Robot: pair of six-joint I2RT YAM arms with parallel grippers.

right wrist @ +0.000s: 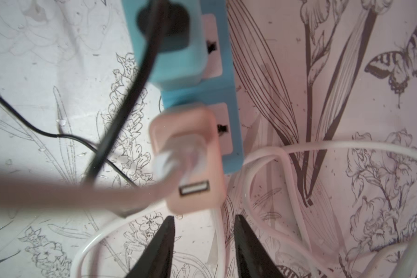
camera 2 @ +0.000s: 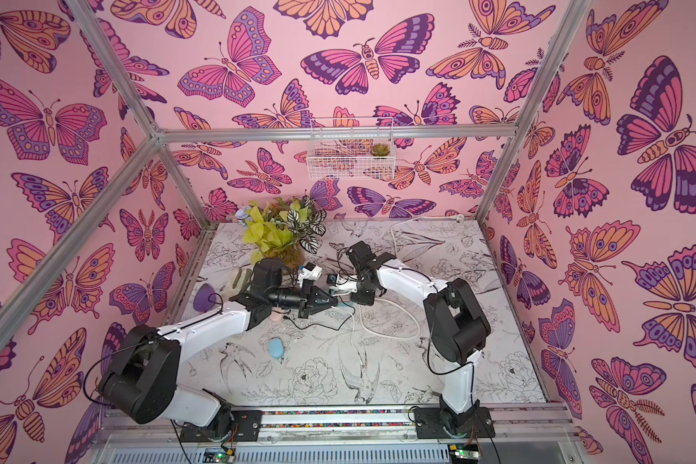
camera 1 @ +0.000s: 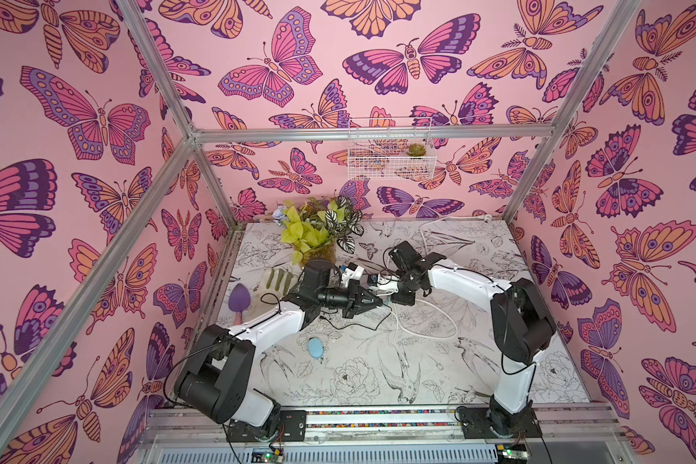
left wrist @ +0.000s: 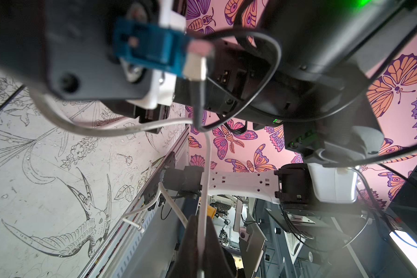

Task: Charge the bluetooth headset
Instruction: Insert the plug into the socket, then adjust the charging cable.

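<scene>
One strip (right wrist: 195, 96), blue adapter (right wrist: 178, 60), pink adapter (right wrist: 198, 204).
Left jaws pinch white cable (left wrist: 208, 149); right jaws parted, empty. USB port (right wrist: 194, 187): right wrist only.

Matt plastic charger (right wrist: 202, 134), smooth white cord (right wrist: 347, 144)

Both top views high over table (camera 1: 378, 353); right wrist close above charger (right wrist: 188, 156).

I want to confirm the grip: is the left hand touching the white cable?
Touching. The left wrist view shows the white cable running down between the shut fingers of the left hand, pinched there.
</scene>
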